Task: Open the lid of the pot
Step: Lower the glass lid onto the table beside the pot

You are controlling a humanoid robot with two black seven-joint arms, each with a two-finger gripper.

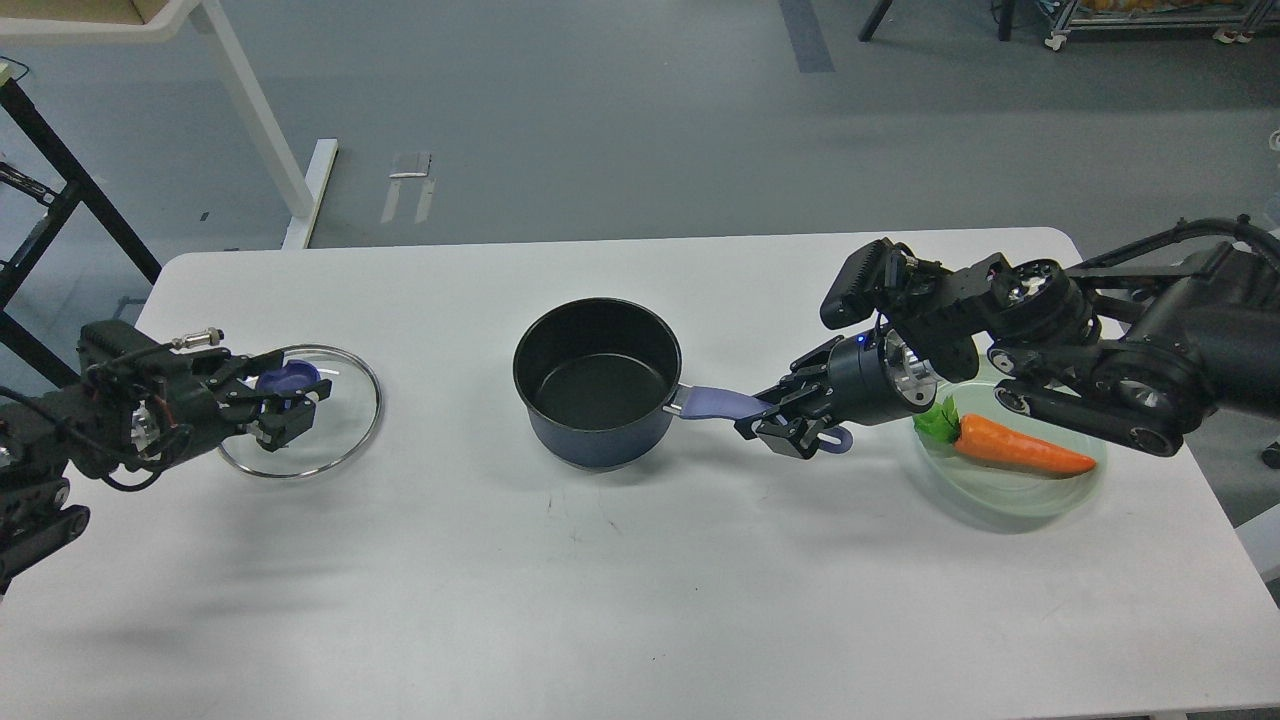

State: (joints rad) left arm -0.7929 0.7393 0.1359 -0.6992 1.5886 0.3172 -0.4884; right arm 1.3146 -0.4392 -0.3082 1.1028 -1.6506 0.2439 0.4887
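Observation:
The dark navy pot [598, 380] stands uncovered at the middle of the white table [640, 580], its black inside empty. Its periwinkle handle [712, 402] points right. My right gripper [772, 420] is shut on the far part of that handle. The clear glass lid [335, 435] lies low at the table's left side, well left of the pot. My left gripper [290, 400] is opening around its blue knob [288, 377], coming in from the left. I cannot tell whether the lid's rim rests fully on the table.
A pale green glass dish [1000, 495] with an orange carrot [1020, 450] sits right of the pot, just under my right arm. A white table leg [262, 130] and a black frame [60, 190] stand behind the table's left corner.

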